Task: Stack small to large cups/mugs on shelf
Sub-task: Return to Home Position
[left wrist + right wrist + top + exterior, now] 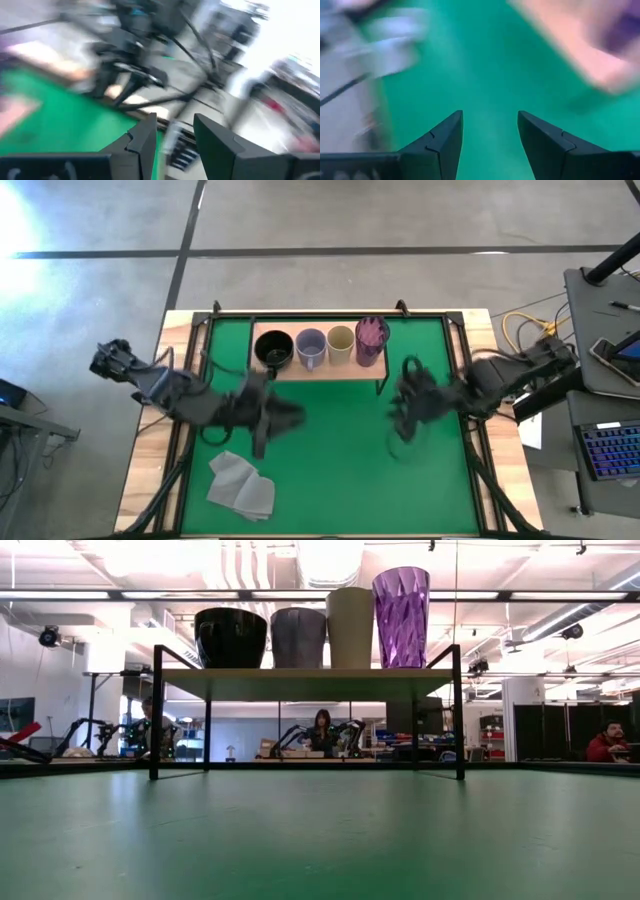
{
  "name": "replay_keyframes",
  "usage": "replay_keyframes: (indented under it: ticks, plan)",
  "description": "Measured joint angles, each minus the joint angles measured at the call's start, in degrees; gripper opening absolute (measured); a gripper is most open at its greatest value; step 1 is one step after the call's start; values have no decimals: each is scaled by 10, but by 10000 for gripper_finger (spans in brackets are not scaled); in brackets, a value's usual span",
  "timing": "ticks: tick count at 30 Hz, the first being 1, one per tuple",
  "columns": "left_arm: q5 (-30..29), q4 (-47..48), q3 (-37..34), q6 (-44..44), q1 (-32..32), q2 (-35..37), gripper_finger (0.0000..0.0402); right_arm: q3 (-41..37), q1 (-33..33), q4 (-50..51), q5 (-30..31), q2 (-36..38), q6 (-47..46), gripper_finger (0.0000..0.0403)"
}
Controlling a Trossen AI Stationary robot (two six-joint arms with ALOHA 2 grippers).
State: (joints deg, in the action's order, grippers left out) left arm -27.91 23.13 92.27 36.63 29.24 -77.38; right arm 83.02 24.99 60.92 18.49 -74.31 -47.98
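Left tool (175, 120) and right tool (490, 114) both released, empty, near shelf (330, 370). Risk: wide retreat swing clips shelf, topples black mug (273, 350).

On the shelf (335, 371) we see a row, left to right: first mug (273, 350), second mug (311, 348), cup (341, 343), tumbler (371, 338). The cloth (240, 485) lies on the mat (340, 470), before the shelf, leftward.

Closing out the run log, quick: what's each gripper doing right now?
Left gripper: open, holding nothing, over the green mat.
Right gripper: open, holding nothing, over the green mat.
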Motion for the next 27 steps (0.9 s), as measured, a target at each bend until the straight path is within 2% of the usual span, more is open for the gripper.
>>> replay_keyframes:
  ticks: [5,7,10,13,16,19,21,23,27]
  plan:
    - [189,-174,-2,-174,4,-17,116,41,79,-199,-8,1,190,183]
    - [261,-198,-3,-237,0,-18,116,52,92,-249,-5,2,255,183]
    - [290,-159,-15,-245,-18,-14,116,58,85,-251,-6,15,281,183]
    - [302,-163,-62,-238,-50,1,116,32,63,-229,-17,44,277,183]
    - [373,-247,-135,-222,-85,20,116,-29,52,-274,-105,71,286,183]
    - [460,-375,-227,-215,-117,47,116,-107,41,-382,-213,109,286,183]
    - [480,-399,-282,-198,-141,77,116,-155,31,-445,-248,138,290,183]
    - [470,-397,-326,-176,-162,116,116,-193,23,-459,-242,165,290,183]
    - [466,-401,-396,-188,-198,220,116,-245,-3,-461,-224,241,293,183]
